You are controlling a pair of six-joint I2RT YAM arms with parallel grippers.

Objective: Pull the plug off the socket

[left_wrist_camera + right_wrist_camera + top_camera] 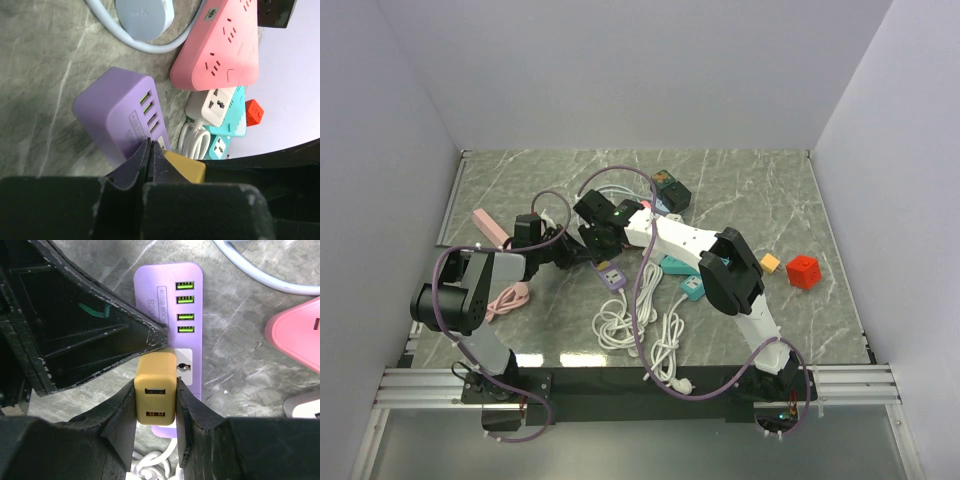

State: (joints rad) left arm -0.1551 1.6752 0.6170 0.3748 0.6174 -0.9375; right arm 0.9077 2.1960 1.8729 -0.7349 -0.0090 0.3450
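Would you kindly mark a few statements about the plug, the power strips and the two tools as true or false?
1. The right tool clamps the yellow plug. True.
2. The left tool is wide open. False: its jaws are shut, with the tip against the purple power strip.
3. The purple power strip has four green USB ports. True.
4. The pink power strip lies on top of the purple one. False: it lies beside it, apart.
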